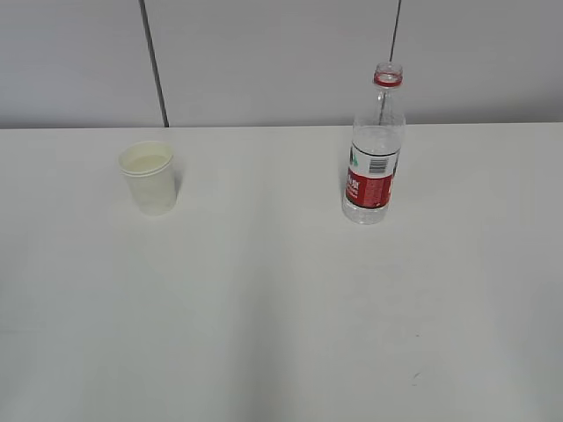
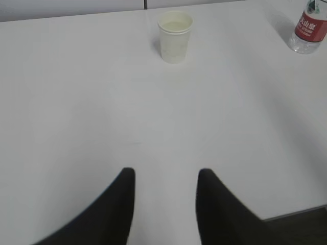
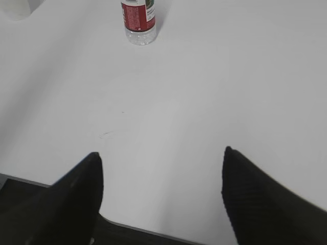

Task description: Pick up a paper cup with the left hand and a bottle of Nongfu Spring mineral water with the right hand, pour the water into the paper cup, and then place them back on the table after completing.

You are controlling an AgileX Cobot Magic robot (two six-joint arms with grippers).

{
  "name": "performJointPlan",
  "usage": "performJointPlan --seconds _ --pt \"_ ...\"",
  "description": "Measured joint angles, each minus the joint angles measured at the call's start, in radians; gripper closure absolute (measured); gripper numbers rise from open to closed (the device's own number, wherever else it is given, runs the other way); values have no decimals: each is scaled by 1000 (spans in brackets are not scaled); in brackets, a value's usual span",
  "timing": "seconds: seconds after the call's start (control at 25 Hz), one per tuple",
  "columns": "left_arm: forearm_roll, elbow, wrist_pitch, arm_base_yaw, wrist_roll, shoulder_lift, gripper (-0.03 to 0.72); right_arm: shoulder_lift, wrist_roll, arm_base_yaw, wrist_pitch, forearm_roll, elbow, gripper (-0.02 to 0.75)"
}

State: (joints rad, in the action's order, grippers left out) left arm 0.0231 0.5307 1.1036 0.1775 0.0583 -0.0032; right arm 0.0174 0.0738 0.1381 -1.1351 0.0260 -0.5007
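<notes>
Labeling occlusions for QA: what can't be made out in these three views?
- Bottle: top cut off by the frame edge in both wrist views.
- Cup: only a corner shows in the right wrist view; liquid level unclear anywhere.
- Label text: too small to read.
- Arms: absent from the exterior view.

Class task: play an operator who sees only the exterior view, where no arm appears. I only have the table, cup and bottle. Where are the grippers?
Observer: Both hang back near the table's front edge. The left gripper is open, with the paper cup ahead of it.
Operator: And the right one?
Observer: The right gripper is open wider, and the bottle stands ahead, slightly left of its centre line.
Operator: Is either touching anything?
Observer: No. Bare table lies between each gripper and its target.
</notes>
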Motion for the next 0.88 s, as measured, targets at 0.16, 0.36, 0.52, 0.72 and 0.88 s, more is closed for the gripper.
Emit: performJointPlan --seconds 0.16,0.36,0.52,0.72,0.88 --pt "-2 0 0 0 -8 0 430 0 18 0 -2 -6 0 203" --pt "-2 0 0 0 -8 0 431 0 24 0 -5 -8 2 203" --pt "-13 0 0 -2 -8 0 431 0 24 0 -6 -8 2 203" --pt "-29 0 0 -61 -8 0 431 0 24 -50 -6 -18 2 203" --pt "-29 0 0 -75 -8 0 431 0 24 -63 -6 -18 2 203"
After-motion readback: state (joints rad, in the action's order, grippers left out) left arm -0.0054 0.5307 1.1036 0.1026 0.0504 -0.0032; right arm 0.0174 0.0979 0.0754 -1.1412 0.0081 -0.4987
